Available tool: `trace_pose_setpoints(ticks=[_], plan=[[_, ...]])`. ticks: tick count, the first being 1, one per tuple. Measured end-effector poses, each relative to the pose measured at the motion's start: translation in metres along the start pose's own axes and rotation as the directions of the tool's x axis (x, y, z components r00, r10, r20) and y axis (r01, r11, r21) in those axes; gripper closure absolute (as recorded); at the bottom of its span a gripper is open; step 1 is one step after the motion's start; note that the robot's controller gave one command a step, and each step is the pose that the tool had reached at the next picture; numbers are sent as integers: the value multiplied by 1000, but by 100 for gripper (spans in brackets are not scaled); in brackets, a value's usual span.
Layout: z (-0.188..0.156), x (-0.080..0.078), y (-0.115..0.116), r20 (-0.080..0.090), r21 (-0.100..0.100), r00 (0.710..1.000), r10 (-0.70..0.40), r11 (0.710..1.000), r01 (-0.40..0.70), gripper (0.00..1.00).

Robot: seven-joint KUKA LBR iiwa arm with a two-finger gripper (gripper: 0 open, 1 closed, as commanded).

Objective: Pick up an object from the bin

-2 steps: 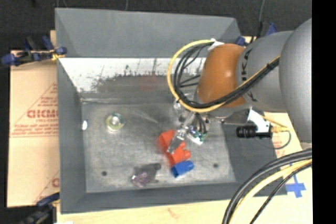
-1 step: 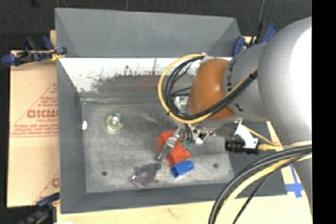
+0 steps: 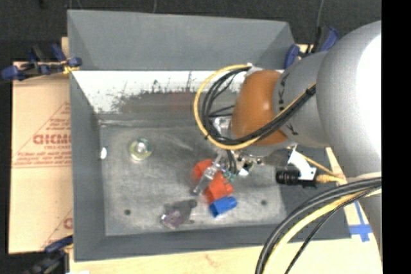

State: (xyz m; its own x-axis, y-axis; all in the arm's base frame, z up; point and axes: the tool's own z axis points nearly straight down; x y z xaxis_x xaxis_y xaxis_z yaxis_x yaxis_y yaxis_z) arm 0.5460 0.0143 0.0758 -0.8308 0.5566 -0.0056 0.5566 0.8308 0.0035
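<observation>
The claw (image 3: 223,170) is seen low over the floor of the grey bin (image 3: 87,138), toward 4 o'clock from the floor's middle. It hangs beneath the arm's orange cover and looped cables, and whether it is wide or narrow cannot be told.

Directly under it lies a small cluster. A red block (image 3: 220,190) is placed at 6 o'clock of the claw, with a second red piece (image 3: 202,169) at its 10 o'clock. A blue block (image 3: 223,206) touches its 6 o'clock side. A crumpled purple-grey scrap (image 3: 178,215) is set apart at 8 o'clock, and a clear round piece (image 3: 139,150) lies well apart at 9 o'clock.

The red block is judged the likeliest pick. It is expected to be light, stiff and not fragile, though its smooth faces may slip. It is best taken across two flat opposite sides. The side touching the blue block is best avoided, so that both are not lifted or nudged together.
</observation>
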Motion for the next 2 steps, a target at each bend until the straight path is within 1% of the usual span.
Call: trace_pose_setpoints(ticks=[1, 2], plan=[[-2, -3, 0, 9, -3, 1000, -1, 1000, 1, 100], [-50, -6, 1, 1, -1, 1000, -7, 1000, 7, 100]])
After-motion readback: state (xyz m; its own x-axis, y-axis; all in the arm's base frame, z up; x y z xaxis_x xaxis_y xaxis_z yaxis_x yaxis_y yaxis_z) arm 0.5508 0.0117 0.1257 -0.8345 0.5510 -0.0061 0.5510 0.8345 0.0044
